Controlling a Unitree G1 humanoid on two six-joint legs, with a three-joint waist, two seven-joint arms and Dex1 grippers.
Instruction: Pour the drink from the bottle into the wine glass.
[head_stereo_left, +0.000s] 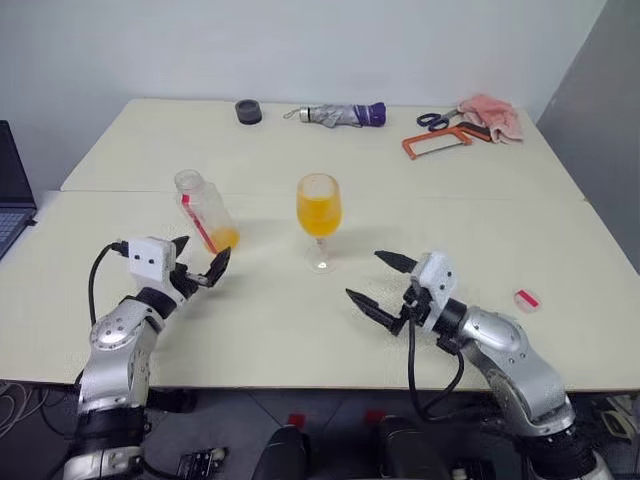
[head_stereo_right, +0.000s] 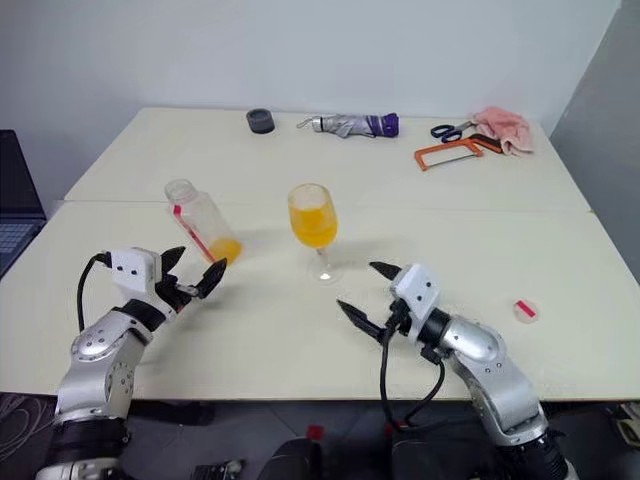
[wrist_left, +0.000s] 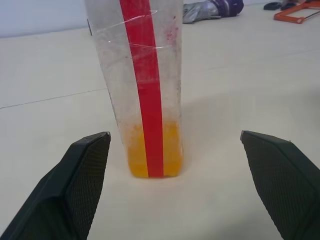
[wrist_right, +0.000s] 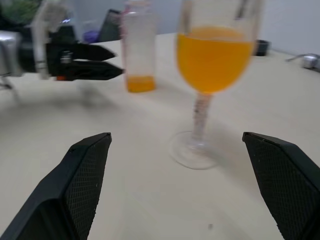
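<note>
Standing on the table (head_stereo_left: 300, 330), the bottle (head_stereo_left: 206, 211) is seen uncapped with little drink (wrist_left: 150, 155) left, just ahead of the released left gripper (head_stereo_left: 199, 262); the wine glass (head_stereo_left: 319, 218) is filled beside it, the right gripper (head_stereo_left: 380, 280) spread wide nearby

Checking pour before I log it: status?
Left gripper and right gripper open, empty. Bottle upright on table, nearly drained; wine glass holds the drink. Nothing in the way.
</note>
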